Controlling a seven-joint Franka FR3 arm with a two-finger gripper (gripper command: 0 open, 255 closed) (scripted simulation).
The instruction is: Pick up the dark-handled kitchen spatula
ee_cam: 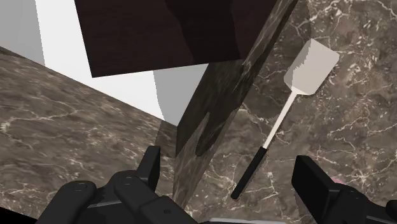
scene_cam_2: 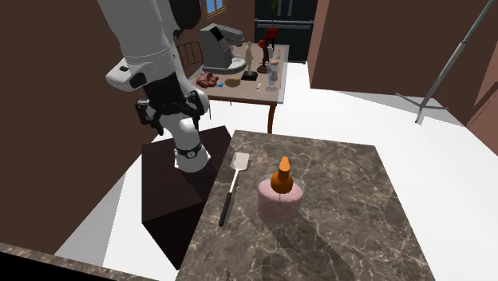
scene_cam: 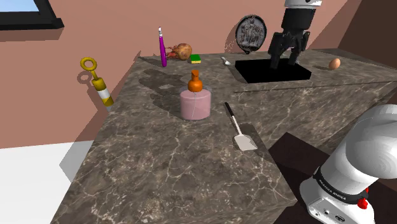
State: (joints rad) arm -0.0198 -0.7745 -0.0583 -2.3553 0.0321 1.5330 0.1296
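Item one: all-black two-finger gripper, its fingers spread wide and clasping nothing. The spatula's handle tip shows between them in the wrist view, far below and untouched. The gripper hangs high, pointing down, well apart from the pale pink cylindrical jar with an orange stopper. It hangs on the jar's stand-ward side, above the counter's edge. This is judged a survey posture ahead of a descent, the pick not yet begun. Task item: slim kitchen spatula with black handle, thin white shaft and flat pale grey blade. It lies flat on the dark brown marbled counter, just beside the jar and apart from it, blade end toward the dark box stand. Lying flat, it probably calls for a grasp from straight above, fingers astride the narrow handle. Beyond the jar, along the counter's far edge: an upright purple-handled utensil, a brown onion-like bulb, a green-and-yellow sponge, and a dark round embossed plaque standing on edge by the wall. To the jar's right in the shoulder view: a black rectangular opening in the counter, then a brown egg. To its left, past the counter's edge: a yellow-and-white ring-topped object. Writing: the black band low on the white arm carries pale lettering reading FRANKA EMIKA. No label shows on the jar.
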